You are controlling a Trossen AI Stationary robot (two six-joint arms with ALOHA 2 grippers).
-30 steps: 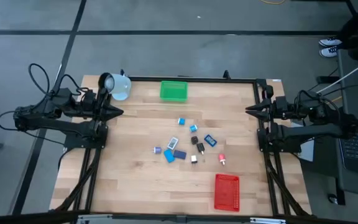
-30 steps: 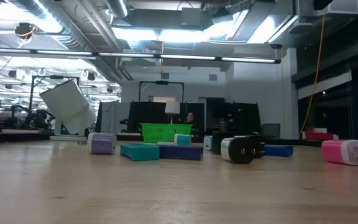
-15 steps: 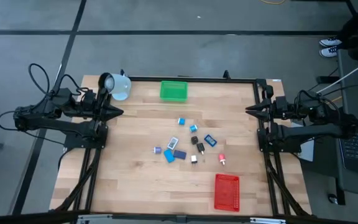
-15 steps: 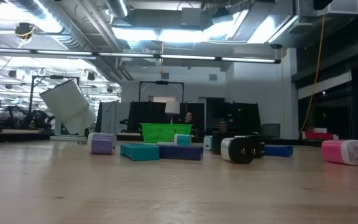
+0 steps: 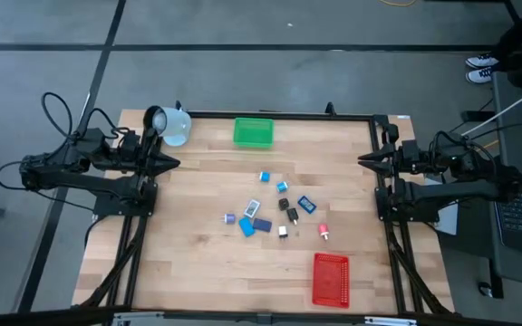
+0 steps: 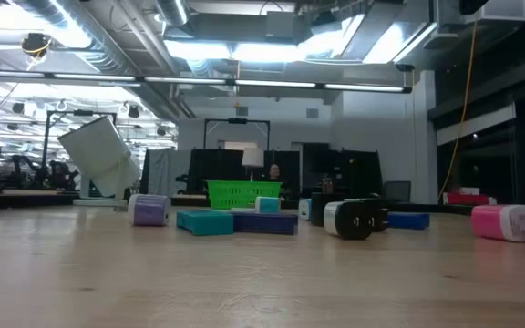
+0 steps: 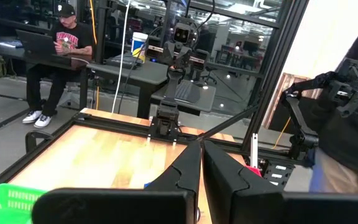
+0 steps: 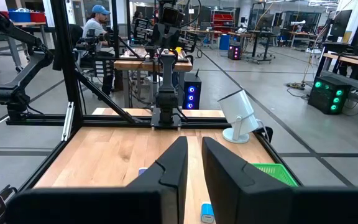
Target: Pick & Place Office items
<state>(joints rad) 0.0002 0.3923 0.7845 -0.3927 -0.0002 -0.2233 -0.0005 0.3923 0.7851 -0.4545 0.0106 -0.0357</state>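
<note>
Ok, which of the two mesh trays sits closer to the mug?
The green tray, at the table's far edge, just right of the tipped white-blue mug. The red tray lies at the opposite, near edge, beyond the scattered small items.

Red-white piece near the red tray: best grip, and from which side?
Take the red-white piece from straight above, fingers across its narrow width. It lies flat and apart from the other items, so both long sides look free. The right gripper is the nearer one, parked at the table's edge like the left gripper. The red tray lies close by.
</note>
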